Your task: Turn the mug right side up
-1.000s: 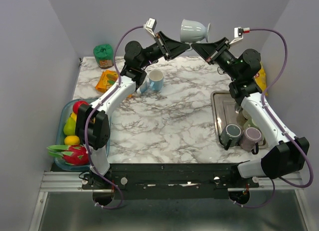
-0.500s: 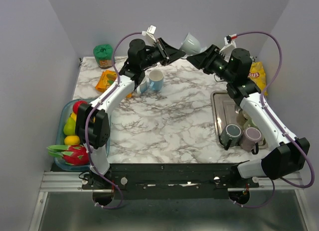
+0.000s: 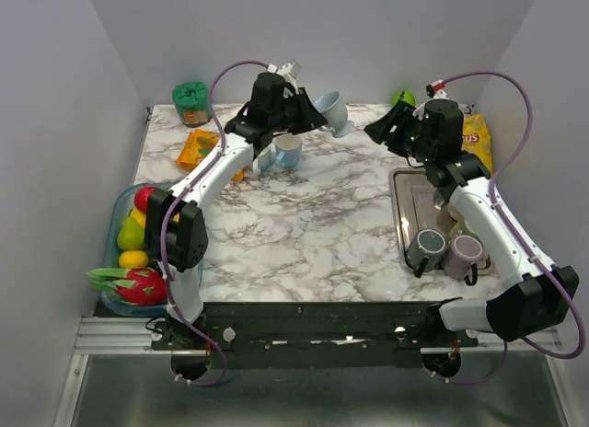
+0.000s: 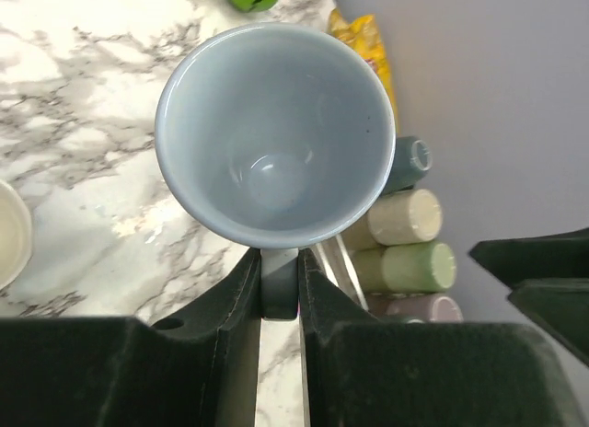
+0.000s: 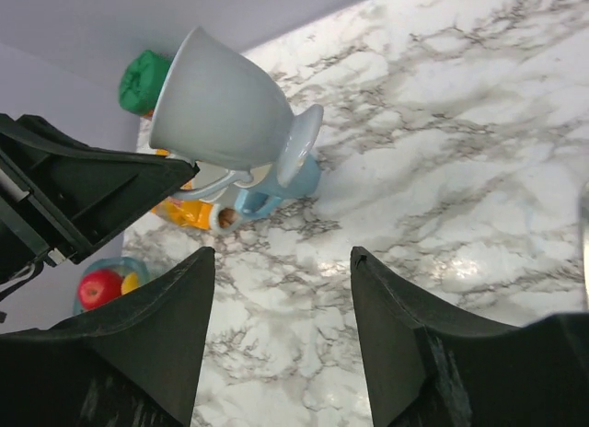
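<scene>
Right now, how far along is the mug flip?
Done: the mug is off the table, gripped by its handle in the left fingers alone. The right fingers stand open, clear of it. In hand: the mug hangs tilted in the air, not upright. Left: finish the turn and set it mouth-up on the table.

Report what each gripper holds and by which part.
The left gripper holds the mug by its handle. The right gripper is open, holding nothing.

Left wrist view: mug (image 4: 276, 132) handle mostly hidden inside left pincer (image 4: 279, 272); pale cup (image 4: 9, 234) cut off at 9 o'clock.
</scene>
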Motion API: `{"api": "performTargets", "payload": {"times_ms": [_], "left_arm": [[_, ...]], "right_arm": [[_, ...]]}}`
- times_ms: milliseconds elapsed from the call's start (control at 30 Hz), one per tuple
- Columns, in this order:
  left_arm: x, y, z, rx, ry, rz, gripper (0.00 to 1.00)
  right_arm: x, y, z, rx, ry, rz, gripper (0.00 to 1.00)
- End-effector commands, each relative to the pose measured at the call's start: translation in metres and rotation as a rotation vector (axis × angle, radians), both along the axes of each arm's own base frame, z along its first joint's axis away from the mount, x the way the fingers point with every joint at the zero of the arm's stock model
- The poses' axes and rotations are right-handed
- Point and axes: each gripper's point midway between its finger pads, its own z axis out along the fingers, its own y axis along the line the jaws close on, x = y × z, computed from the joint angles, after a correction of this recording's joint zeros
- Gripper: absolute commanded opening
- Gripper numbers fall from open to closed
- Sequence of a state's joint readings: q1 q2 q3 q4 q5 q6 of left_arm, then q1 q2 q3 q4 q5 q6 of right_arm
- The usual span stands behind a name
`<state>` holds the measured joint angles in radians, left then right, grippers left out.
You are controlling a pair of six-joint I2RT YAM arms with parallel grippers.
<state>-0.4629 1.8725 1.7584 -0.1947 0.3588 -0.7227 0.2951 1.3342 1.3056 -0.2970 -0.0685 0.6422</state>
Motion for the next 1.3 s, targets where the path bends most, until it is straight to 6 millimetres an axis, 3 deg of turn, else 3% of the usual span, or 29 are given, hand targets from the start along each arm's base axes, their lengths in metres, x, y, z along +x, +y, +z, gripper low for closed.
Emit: {"api": "performTargets", "payload": {"times_ms": [0, 133, 300, 533, 1067, 1267], "left_arm": [[0.001, -0.007, -0.007, 0.167, -0.119, -0.001, 0.0], [0.007, -0.008, -0.039, 0.268, -0.095, 0.038, 0.0], [0.022, -0.005, -0.058, 0.364, -0.07, 0.128, 0.0], [0.035, -0.004, -0.102, 0.453, -0.029, 0.172, 0.0], [0.046, 0.002, -0.167, 0.597, -0.05, 0.199, 0.01], [0.042, 0.004, -0.188, 0.624, -0.038, 0.18, 0.23]], "right_arm": [[-0.01, -0.031, -0.02, -0.1, 0.08, -0.11, 0.68], [-0.014, -0.037, -0.027, -0.119, 0.116, -0.133, 0.68], [-0.018, -0.041, -0.038, -0.134, 0.163, -0.141, 0.68], [-0.023, -0.044, -0.051, -0.151, 0.219, -0.141, 0.68], [-0.03, -0.054, -0.059, -0.189, 0.255, -0.165, 0.68], [-0.037, -0.057, -0.07, -0.203, 0.294, -0.17, 0.69]]}}
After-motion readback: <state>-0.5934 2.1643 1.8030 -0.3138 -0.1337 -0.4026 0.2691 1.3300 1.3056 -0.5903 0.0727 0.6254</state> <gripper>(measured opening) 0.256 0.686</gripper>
